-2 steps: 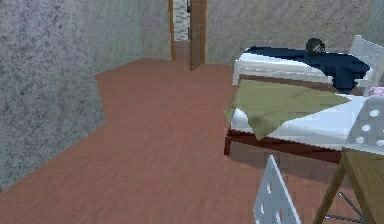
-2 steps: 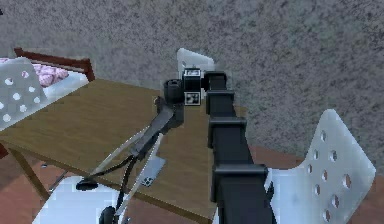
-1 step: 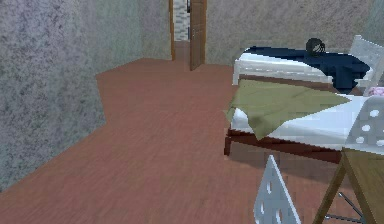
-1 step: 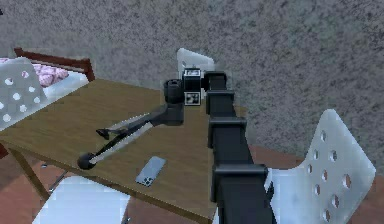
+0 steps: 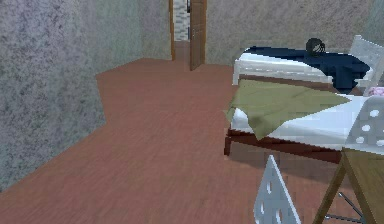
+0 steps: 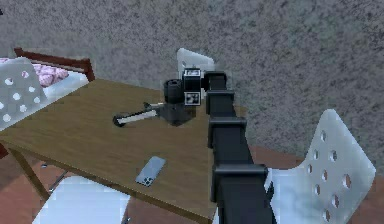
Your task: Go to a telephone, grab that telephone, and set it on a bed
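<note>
Two thin fingers of the gripper (image 6: 131,118) show against the top of the wooden table (image 6: 70,135), near its middle. How they are set, and whether they hold anything, cannot be told. A flat grey telephone (image 6: 152,170) lies on the table by its near edge, apart from the gripper. White chairs (image 6: 335,160) stand around the table, and a bed (image 6: 55,72) stands beyond its far left corner.

From beside the wooden table (image 6: 80,135), I see the arm (image 6: 228,150) reach over the table's near edge as a dark square bar, stepped in sections. Above the tabletop's middle its far end carries two white marker squares (image 6: 190,80). The gripper (image 6: 127,119) points sideways along the table, its thin fingers (image 6: 140,116) low over the wood. I cannot tell whether it holds anything.
</note>
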